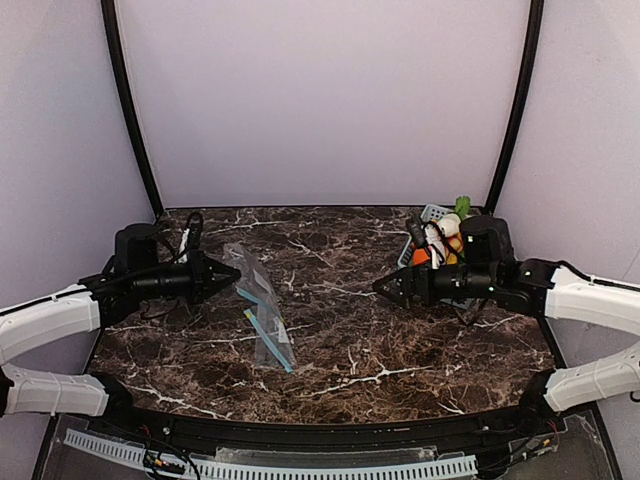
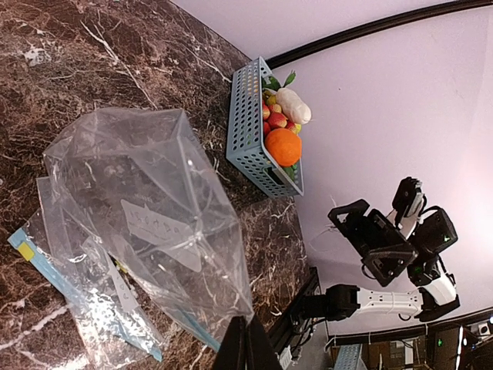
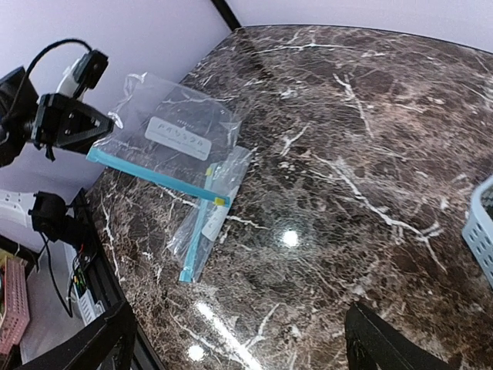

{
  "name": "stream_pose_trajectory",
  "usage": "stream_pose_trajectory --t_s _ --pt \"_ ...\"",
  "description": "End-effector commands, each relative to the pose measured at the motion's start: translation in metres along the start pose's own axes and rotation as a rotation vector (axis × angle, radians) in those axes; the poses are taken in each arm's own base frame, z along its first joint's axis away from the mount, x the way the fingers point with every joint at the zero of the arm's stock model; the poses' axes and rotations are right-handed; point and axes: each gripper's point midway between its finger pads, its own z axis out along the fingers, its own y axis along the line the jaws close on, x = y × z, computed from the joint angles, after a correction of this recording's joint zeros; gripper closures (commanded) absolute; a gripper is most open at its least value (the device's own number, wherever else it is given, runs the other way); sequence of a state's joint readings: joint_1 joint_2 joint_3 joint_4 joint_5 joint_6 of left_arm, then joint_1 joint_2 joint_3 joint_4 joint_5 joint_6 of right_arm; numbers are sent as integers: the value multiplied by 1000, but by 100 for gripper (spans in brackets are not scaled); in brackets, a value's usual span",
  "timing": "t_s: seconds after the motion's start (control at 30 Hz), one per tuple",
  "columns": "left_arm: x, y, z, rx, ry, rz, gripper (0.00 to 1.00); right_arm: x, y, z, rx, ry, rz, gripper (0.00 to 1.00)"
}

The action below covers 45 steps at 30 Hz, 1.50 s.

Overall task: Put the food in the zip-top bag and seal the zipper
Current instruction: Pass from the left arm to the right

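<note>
Soft even light; glare spots on the marble table (image 3: 290,238); wrist views bend at edges

We're seeing a brown marble table (image 1: 400,340) with white veins, a clear bag (image 2: 146,223) with a blue zip (image 3: 154,176), a pale-blue basket (image 2: 246,131), an orange ball (image 2: 283,146) and a white oblong (image 2: 295,106).

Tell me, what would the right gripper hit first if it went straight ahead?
Probably the raised bag that the left gripper holds; nothing stands between it and the right gripper. Height is hard to judge.

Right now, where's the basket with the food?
Top view: the blue basket sits at the table's far right corner, just beyond the right gripper, food piled inside.
</note>
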<state>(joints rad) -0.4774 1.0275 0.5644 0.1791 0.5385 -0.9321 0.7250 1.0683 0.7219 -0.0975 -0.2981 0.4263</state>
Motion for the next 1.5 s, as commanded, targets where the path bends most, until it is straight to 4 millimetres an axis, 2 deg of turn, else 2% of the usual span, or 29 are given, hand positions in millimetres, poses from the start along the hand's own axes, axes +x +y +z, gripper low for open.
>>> stream_pose_trajectory --t_s 0.0,0.23,0.37,0.5,0.63,0.73,0.87,1.07,1.23,1.33,1.37,1.47 --pt "-6 -12 -12 -15 -31 -29 99 -27 37 22 -21 -95 -136 10" --pt "-6 -11 -15 -23 -39 -57 99 -23 77 81 9 -65 -266 15" --pt "-6 -13 -15 -21 -38 -55 99 -27 107 116 -2 -64 -340 19" --pt "-7 -14 -15 -21 -36 -52 99 -20 131 151 -17 -40 -398 23" --pt "-6 -14 -15 -22 -34 -53 99 -7 155 179 -42 -19 -460 24" --pt "-7 -15 -16 -22 -39 -53 99 4 159 196 -41 6 -479 25" --pt "-7 -14 -17 -25 -43 -52 99 16 152 215 -15 36 -494 25" --pt "-4 -12 -16 -26 -32 -56 99 16 136 238 91 53 -565 29" --pt "-5 -11 -17 -34 -35 -46 99 7 138 241 107 32 -588 46" --pt "-4 -10 -16 -42 -35 -41 99 5 137 240 121 24 -579 63" --pt "-4 -9 -16 -43 -34 -40 99 5 137 240 123 23 -575 72" --pt "-4 -6 -15 -55 -31 -31 99 4 138 237 122 19 -559 90"
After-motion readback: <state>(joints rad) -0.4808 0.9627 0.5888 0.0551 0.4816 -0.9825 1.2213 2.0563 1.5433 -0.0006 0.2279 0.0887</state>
